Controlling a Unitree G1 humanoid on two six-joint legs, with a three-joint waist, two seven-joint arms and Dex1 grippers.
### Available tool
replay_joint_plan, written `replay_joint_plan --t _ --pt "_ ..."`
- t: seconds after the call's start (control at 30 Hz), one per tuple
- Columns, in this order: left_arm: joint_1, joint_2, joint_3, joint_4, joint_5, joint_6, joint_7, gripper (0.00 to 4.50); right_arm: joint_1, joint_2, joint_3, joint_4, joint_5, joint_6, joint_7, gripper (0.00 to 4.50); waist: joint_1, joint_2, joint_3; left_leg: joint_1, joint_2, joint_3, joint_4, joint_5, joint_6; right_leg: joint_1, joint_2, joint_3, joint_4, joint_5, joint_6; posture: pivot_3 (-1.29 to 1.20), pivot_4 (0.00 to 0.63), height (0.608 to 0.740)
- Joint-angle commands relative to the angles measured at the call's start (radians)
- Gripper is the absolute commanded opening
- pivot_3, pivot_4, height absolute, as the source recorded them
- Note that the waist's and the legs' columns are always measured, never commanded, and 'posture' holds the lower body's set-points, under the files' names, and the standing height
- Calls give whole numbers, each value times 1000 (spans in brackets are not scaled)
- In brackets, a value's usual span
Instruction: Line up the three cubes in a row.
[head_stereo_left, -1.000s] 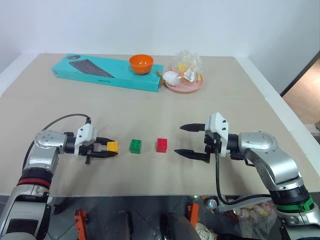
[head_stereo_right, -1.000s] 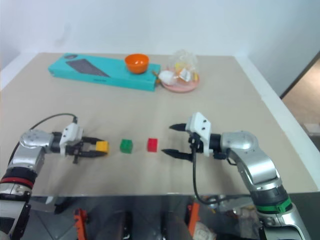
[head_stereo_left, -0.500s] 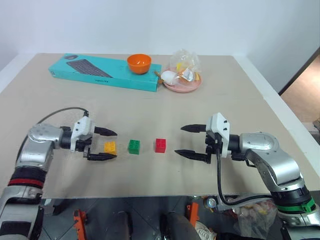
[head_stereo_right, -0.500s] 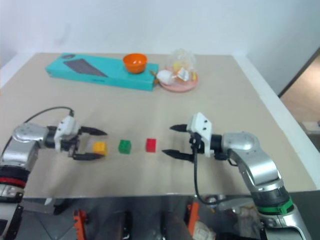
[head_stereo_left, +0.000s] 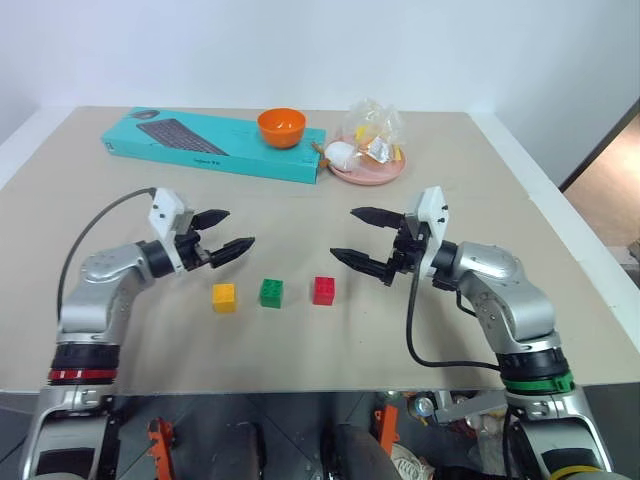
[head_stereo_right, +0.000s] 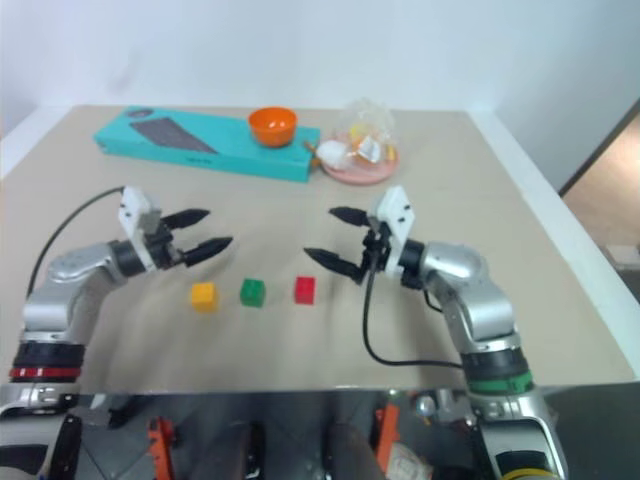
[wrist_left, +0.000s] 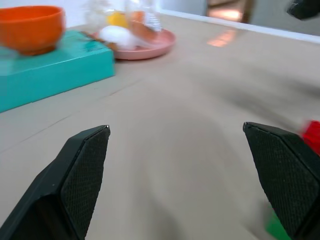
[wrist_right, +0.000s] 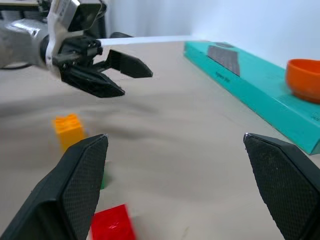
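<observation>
On the tabletop (head_stereo_left: 420, 330) in front of me the three cubes lie in a row near the front edge: the yellow cube (head_stereo_left: 224, 297) on the left, the green cube (head_stereo_left: 270, 292) in the middle and the red cube (head_stereo_left: 324, 290) on the right. Small gaps separate them; none touches another. My left pincer (head_stereo_left: 226, 232) hangs above the tabletop, just beyond and left of the yellow cube, its two black fingers spread wide apart and gripping nothing. My right pincer (head_stereo_left: 350, 237) hovers just beyond and right of the red cube, fingers likewise wide apart and empty. The two pincers point toward each other across the row. At the far side of the tabletop lies a teal keyboard box (head_stereo_left: 210, 143) with an orange bowl (head_stereo_left: 282, 126) resting on its right end. Just right of that sits a pink plate (head_stereo_left: 368, 172) holding clear-wrapped items.
</observation>
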Motion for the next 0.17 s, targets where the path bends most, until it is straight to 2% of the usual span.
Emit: replay_joint_plan --t 0.03,0.17 --pt "-43 -20 5 44 35 -49 68 4417 -33 20 3 58 -41 -86 -9 4500 0 0 0 0 0 0 0 0 0 0 0 0 0 0 0 0 150 740" --pt "-55 -15 -11 118 81 -131 65 4417 -43 29 2 113 -66 -129 -11 4500 0 0 0 0 0 0 0 0 0 0 2 0 0 0 -1 0 150 740"
